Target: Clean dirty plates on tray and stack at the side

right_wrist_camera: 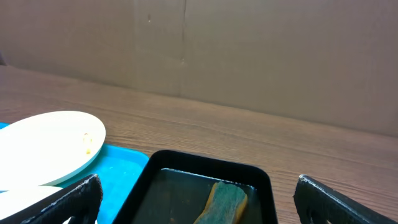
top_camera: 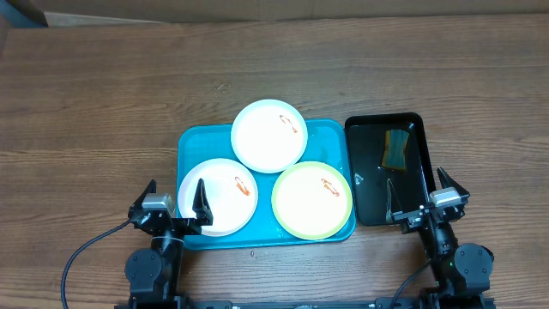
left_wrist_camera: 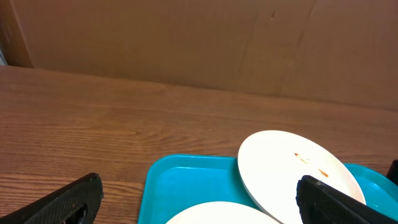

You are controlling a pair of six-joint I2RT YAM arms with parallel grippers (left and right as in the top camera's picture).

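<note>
Turquoise tray (top_camera: 196, 142) holds three smeared plates (top_camera: 269, 135).

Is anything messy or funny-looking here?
Yes. Orange smears mark the far white plate, the near white plate and the green plate. The far one also sticks out over the back rim of the tray.

The black two-finger left gripper (top_camera: 176, 184) and right gripper (top_camera: 418, 184): tapered matte-black fingers (top_camera: 200, 196), silver-grey wrist block (top_camera: 157, 202), looping black cable (top_camera: 86, 249).
</note>
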